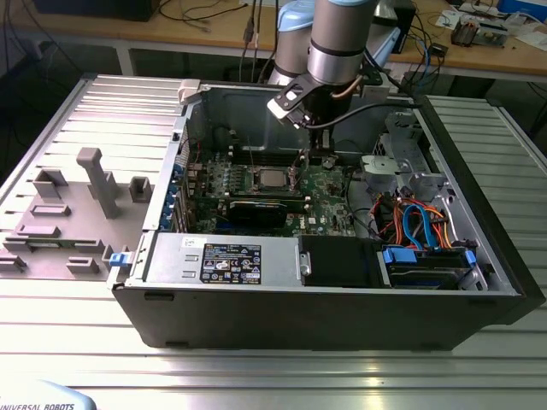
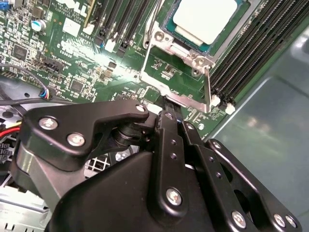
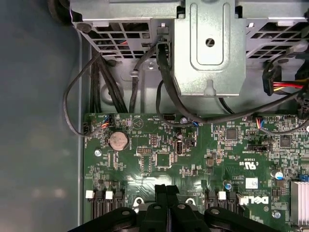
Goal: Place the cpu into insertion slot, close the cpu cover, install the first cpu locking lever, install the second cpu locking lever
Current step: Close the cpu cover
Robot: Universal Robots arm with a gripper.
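The cpu point(image 2: 205, 19), a silver-topped square chip, lies flat in the insertion slot point(image 2: 165, 37) on the green motherboard; in the exterior view the cpu point(image 1: 272, 178) sits mid-board. The cpu cover point(image 2: 181, 99), a silver frame with a square window, stands raised off the socket, hinged up toward the arm. My black gripper point(image 2: 169, 116) is shut, its fingertips at the cover's free edge; they do not pinch it. The gripper point(image 3: 166, 189) hangs over the board, just to the right of the socket in the exterior view point(image 1: 312, 158). A thin wire lever point(image 2: 153, 21) stands up beside the socket.
Long black memory slots point(image 2: 251, 53) run beside the socket, with the case wall point(image 2: 273, 130) past them. A black graphics card point(image 1: 256, 212) and the power supply point(image 1: 226, 256) lie nearer the case front. A metal drive cage point(image 3: 207, 48) and bundled cables point(image 1: 410, 222) crowd the exterior view's right.
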